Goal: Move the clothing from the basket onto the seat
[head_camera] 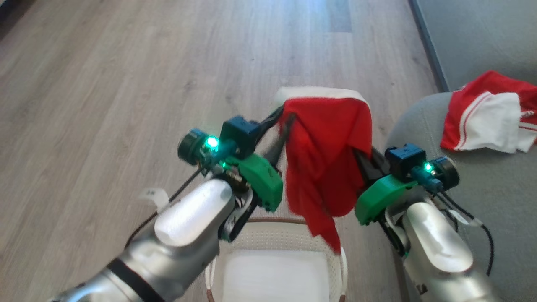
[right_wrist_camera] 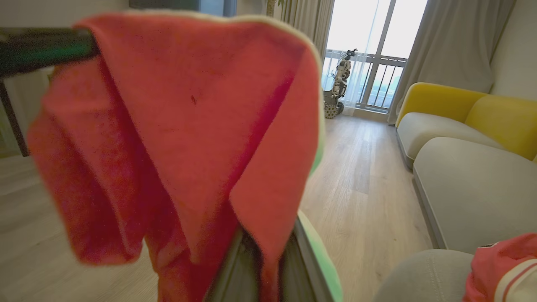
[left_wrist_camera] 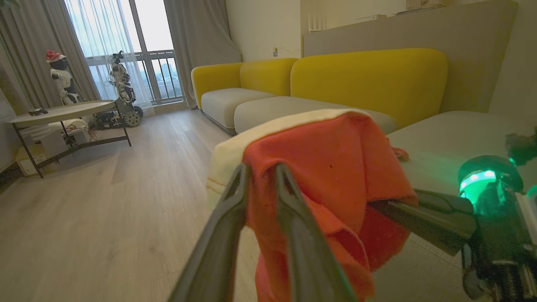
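A red garment (head_camera: 323,142) with a white edge hangs stretched between my two grippers, its tail dangling over the basket (head_camera: 272,235), whose pale inside looks bare. My left gripper (head_camera: 283,121) is opening at the garment's left side; in the left wrist view its fingers (left_wrist_camera: 241,184) are parted at the red cloth (left_wrist_camera: 335,159). My right gripper (head_camera: 361,153) is shut on the right side, its tips hidden under the fabric (right_wrist_camera: 180,105). A second red garment (head_camera: 486,113) with white panels lies on the grey seat (head_camera: 482,201) at the right.
Wood floor (head_camera: 126,84) spreads ahead and to the left. A yellow-backed sofa (left_wrist_camera: 369,79) runs along the wall. A round side table (left_wrist_camera: 63,111) and another small robot (left_wrist_camera: 121,92) stand by the window.
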### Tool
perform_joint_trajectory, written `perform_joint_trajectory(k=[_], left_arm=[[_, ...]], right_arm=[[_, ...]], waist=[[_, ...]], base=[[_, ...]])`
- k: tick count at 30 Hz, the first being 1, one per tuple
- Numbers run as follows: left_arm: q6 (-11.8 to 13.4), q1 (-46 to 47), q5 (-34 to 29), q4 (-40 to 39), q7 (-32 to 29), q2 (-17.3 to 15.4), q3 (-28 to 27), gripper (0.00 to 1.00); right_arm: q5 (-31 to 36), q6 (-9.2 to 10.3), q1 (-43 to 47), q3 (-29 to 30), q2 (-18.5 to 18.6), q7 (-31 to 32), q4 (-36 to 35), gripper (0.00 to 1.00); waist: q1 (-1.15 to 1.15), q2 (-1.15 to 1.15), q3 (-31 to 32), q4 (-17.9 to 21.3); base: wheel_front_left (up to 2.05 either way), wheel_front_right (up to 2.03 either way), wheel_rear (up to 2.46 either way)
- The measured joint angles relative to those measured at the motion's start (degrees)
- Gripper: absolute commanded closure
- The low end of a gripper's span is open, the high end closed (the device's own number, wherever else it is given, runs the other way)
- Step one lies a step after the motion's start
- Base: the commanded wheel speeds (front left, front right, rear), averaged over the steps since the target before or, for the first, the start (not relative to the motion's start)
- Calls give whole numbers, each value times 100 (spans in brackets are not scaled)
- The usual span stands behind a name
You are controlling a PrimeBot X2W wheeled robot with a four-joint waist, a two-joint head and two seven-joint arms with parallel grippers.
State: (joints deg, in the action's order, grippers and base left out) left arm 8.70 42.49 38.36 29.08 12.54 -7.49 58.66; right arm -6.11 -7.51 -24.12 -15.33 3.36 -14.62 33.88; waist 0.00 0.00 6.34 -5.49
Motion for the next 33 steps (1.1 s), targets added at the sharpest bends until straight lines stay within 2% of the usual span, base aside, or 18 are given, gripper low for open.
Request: perform_joint_trajectory(k=[12,22,33], left_arm=[[35,-645,23,125,143,48,-14,0],[-69,-1173,-179,165,174,270,-137,0],[-218,-1240,-591,92,175,424,-401,0]], right_arm=[[219,0,-54,426,355,0,-455,100],[364,0,-94,991,769,0,-1100,100],[411,0,278,1299,964,0,-1622,100]], waist=[[0,0,-102,567],[0,0,-292,1368],[0,0,-565,2247]], base=[[0,0,0],[0,0,0],[0,0,0]])
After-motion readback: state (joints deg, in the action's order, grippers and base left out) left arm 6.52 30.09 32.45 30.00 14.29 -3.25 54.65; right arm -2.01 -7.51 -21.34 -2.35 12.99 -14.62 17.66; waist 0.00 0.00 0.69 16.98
